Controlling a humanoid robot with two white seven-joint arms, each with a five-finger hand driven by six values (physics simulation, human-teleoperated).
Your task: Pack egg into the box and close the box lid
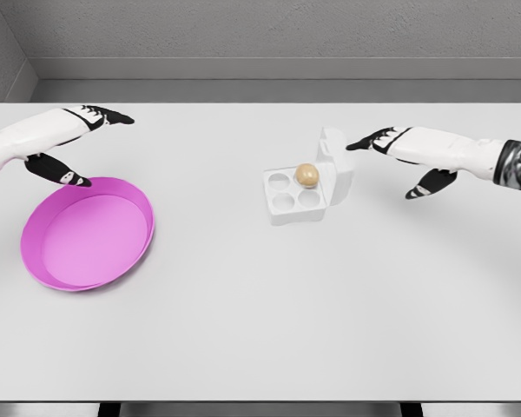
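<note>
The box (300, 193) sits on the counter (260, 304), right of centre, lid upright along its right side. The egg (306, 175) occupies the rear right compartment. The dish (89, 233) lies at the left. The left hand (74, 139) hovers behind the dish; the right hand (399, 152) is just right of the lid.

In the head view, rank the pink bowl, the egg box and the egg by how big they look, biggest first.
1. Pink bowl, clearly the largest.
2. Egg box, lid open.
3. Egg, smallest, sitting in one cup of the box.
</note>
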